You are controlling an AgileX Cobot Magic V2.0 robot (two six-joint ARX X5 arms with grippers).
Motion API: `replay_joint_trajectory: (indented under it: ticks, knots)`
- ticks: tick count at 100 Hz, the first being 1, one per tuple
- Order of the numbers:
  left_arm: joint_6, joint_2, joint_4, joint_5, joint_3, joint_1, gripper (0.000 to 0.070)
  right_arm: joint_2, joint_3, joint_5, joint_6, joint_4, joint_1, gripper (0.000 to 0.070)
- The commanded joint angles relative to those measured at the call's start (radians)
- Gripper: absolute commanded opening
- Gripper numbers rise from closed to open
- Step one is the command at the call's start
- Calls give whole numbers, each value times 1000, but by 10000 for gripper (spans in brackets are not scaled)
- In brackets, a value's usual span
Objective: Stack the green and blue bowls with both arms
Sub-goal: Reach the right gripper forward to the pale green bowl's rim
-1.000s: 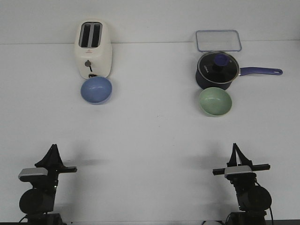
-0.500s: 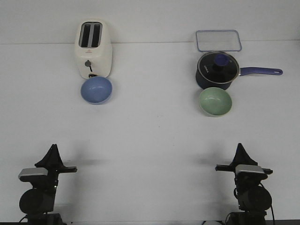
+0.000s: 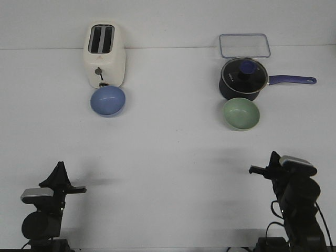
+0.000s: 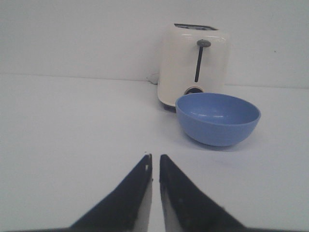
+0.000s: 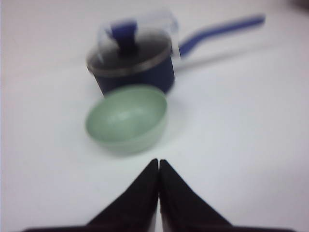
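Right wrist view's all smeared: the dark blue lidded saucepan point(image 5: 131, 58) behind the pale green round bowl point(image 5: 127, 118) is fuzzy, and the clear container behind the saucepan barely reads.

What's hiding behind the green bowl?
A dark blue saucepan with a glass lid stands right behind the green bowl. The bowl covers the pan's lower front in the right wrist view.

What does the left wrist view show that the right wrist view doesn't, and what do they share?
Only the left wrist view shows the blue bowl standing just in front of the cream toaster. Only the right wrist view shows the green bowl in front of the lidded dark blue saucepan. Both share the white table and a closed black gripper, left gripper and right gripper, holding nothing.
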Motion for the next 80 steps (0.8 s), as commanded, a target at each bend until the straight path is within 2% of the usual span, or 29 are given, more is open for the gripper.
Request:
replay_joint_trajectory:
  ticks: [1, 13, 18, 44, 80]
  knots:
    - [-2, -2, 12, 1, -20, 2, 15, 113, 77, -23, -20, -15, 0, 129]
    - [-2, -2, 12, 1, -20, 2, 15, 303, 200, -37, -45, -44, 0, 438]
    - [-2, -2, 12, 1, -20, 2, 15, 377, 245, -37, -56, -45, -1, 499]
    - [-2, -2, 12, 1, -20, 2, 15, 746, 467, -53, -118, -35, -42, 502]
    - [-2, -2, 12, 1, -20, 2, 15, 1158, 687, -114, -130, -36, -105, 492]
